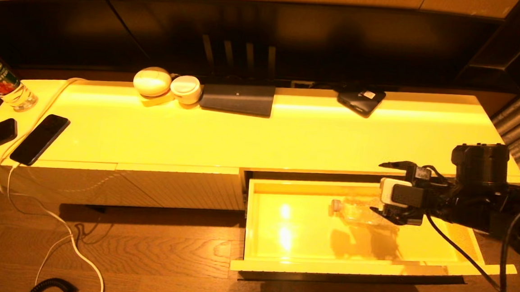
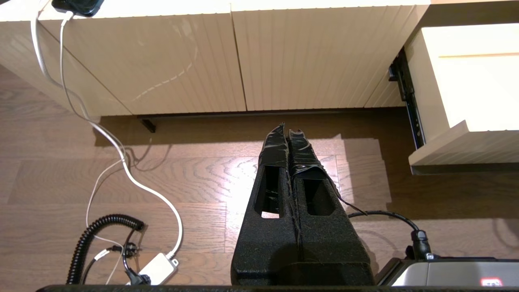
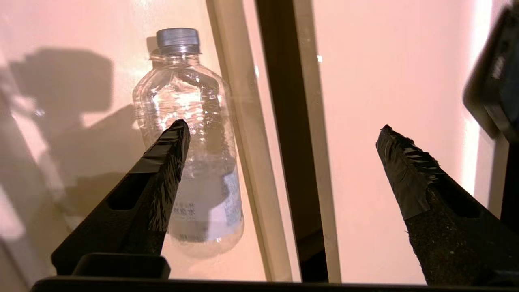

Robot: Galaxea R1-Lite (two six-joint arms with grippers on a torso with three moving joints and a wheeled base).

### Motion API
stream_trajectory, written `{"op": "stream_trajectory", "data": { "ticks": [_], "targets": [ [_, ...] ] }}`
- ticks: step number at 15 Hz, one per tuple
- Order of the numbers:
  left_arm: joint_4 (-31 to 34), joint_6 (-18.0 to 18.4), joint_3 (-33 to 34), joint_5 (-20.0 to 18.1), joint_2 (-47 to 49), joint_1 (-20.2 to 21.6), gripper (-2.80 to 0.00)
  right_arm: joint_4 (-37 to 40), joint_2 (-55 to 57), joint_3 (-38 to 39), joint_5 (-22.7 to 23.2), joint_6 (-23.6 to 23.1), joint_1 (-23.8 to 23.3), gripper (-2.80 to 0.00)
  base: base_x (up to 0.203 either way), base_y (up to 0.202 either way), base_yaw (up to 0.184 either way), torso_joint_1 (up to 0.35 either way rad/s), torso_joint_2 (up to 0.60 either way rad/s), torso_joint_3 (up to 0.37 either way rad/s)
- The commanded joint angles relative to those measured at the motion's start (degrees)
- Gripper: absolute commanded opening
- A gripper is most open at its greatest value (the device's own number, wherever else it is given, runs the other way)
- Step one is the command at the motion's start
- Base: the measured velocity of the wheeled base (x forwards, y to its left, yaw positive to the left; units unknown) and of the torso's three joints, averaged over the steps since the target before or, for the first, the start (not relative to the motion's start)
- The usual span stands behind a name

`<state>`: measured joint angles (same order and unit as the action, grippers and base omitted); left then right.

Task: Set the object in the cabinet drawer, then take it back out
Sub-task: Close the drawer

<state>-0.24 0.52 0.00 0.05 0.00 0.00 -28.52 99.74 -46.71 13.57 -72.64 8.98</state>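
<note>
The drawer (image 1: 303, 243) is pulled out at the cabinet's right end, glossy floor showing. The clear bottle (image 1: 355, 212) lies on its side in it near the back wall, cap pointing left. My right gripper (image 1: 380, 187) hovers open above the bottle's base end. In the right wrist view the wide-spread gripper (image 3: 282, 126) has one finger (image 3: 162, 170) over the bottle (image 3: 194, 105), the other over the cabinet top; nothing is held. The drawer's back wall (image 3: 243, 142) runs between them. My left gripper (image 2: 290, 129) is shut and empty, parked low over the floor.
On the cabinet top (image 1: 288, 134) sit a labelled bottle (image 1: 2, 83), two phones (image 1: 39, 139) with a white cable, two round white things (image 1: 152, 81), a dark pad (image 1: 238, 98) and a black device (image 1: 361, 100). Ribbed closed fronts (image 2: 162, 61) lie left of the drawer.
</note>
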Motion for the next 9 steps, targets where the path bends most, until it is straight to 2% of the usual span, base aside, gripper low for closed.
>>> {"op": "stream_trajectory", "data": {
  "ticks": [1, 4, 6, 9],
  "targets": [
    [-0.02, 0.00, 0.11, 0.01, 0.00, 0.00, -2.80, 3.87, -9.19, 0.67, -0.80, 7.37, 0.09, -2.80, 0.000, 0.000, 0.000, 0.000, 0.00, 0.000],
    [-0.02, 0.00, 0.09, -0.05, 0.00, 0.00, -2.80, 14.44, -17.50, 1.32, -1.60, 20.09, 0.13, -2.80, 0.000, 0.000, 0.000, 0.000, 0.00, 0.000],
    [-0.02, 0.00, 0.16, 0.04, 0.00, 0.00, -2.80, 27.51, -24.02, 1.96, -1.42, 26.34, 0.15, -2.80, 0.000, 0.000, 0.000, 0.000, 0.00, 0.000],
    [-0.02, 0.00, 0.10, 0.04, 0.00, 0.00, -2.80, 47.14, -29.28, 4.00, 0.62, 29.71, 0.15, -2.80, 0.000, 0.000, 0.000, 0.000, 0.00, 0.000]
  ]
}}
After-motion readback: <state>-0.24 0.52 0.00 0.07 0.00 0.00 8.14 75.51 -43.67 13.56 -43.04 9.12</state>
